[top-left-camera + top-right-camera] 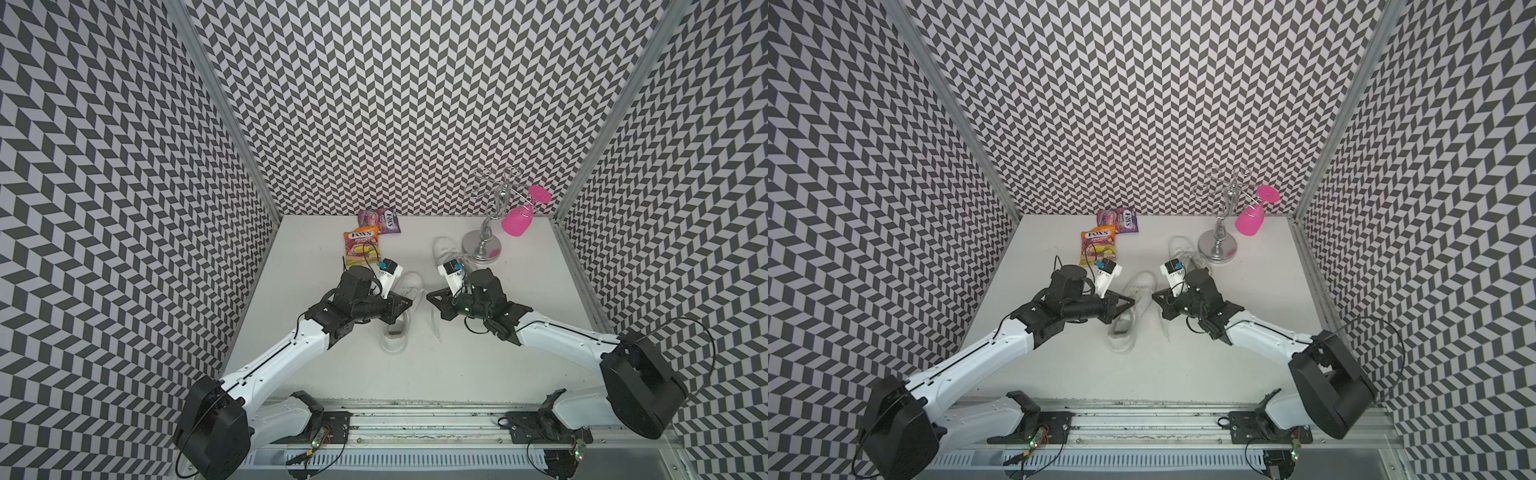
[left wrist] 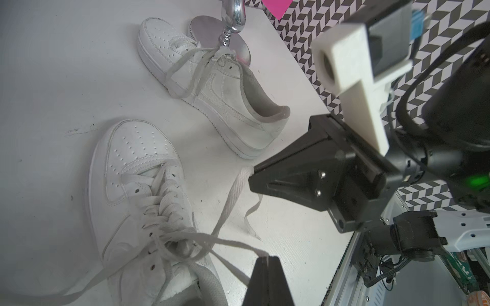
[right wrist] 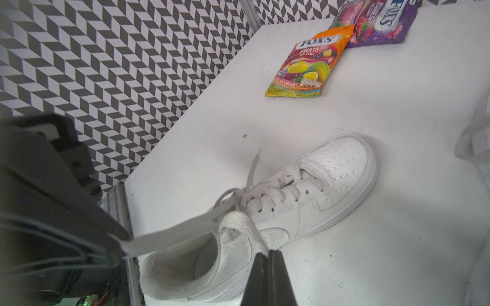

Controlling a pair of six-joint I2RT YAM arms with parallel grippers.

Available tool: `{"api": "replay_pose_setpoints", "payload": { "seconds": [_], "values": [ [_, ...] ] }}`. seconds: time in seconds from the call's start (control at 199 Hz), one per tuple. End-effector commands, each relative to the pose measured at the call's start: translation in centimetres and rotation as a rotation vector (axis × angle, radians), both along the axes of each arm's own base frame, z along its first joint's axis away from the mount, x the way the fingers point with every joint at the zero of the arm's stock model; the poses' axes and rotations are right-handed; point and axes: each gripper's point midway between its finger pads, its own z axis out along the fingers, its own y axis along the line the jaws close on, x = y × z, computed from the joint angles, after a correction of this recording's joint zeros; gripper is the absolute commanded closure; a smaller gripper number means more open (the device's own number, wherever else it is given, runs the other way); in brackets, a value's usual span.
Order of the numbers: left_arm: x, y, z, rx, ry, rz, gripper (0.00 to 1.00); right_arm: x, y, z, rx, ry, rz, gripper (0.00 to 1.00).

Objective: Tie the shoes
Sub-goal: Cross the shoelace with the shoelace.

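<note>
Shoes: two white sneakers on the white table [image 1: 519, 353]; the near shoe [image 1: 401, 309] lies mid-table with its toe toward the far wall, and the far shoe [image 1: 446, 253] sits right of it, farther back.
Near shoe laces: a left lace [image 3: 169, 233] runs out taut from the eyelets to the left gripper; a right lace [image 2: 233, 193] runs to the right gripper, its loose tail lying on the table.
Left gripper [image 2: 265, 258]: clenched, pinching the left lace at its tip, above the near shoe's left side.
Right gripper [image 3: 268, 253]: clenched on the right lace, just right of the near shoe, tip facing the left gripper.
Far shoe: its laces are in a loose bow; its toe is just beside the round foot of a silver stand [image 1: 484, 245].
Silver stand: far right on the table, with a pink glass [image 1: 517, 220] hanging on it.
Candy bags: an orange bag [image 1: 361, 247] and a purple bag [image 1: 380, 221] at the far left, near the back wall.
Open room: bare table on the near side between the arms, and to the right up to the metal edge rail [image 1: 577, 274].
Edges: patterned walls close in left, far and right; the near shoe is well apart from all of them.
</note>
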Motion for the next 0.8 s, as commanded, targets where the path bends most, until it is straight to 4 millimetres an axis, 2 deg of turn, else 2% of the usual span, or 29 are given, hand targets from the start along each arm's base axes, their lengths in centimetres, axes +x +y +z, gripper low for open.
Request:
{"api": "replay_pose_setpoints", "payload": {
  "seconds": [0.0,0.131,0.422,0.568,0.683,0.799],
  "values": [
    [-0.6,0.0,-0.5,0.012,0.011,0.003,0.96,1.0,-0.2,1.8,0.058,0.01,-0.019,1.0],
    [-1.2,-0.6,-1.4,0.024,0.032,-0.016,0.96,1.3,0.5,2.6,0.064,0.006,0.011,1.0],
    [-1.9,-0.9,-4.2,0.063,0.092,-0.015,0.95,0.7,2.2,1.6,0.07,0.041,0.076,1.0],
    [-2.4,-1.0,-5.4,0.083,0.121,-0.019,0.93,0.9,2.5,1.8,0.079,0.041,0.081,1.0],
    [-2.9,-1.3,-6.3,0.099,0.141,-0.033,0.85,0.6,3.1,1.9,0.078,0.038,0.103,1.0],
    [-2.8,-1.2,-5.8,0.1,0.128,-0.024,0.73,0.6,3.3,1.4,0.056,0.042,0.106,1.0]
  ]
}}
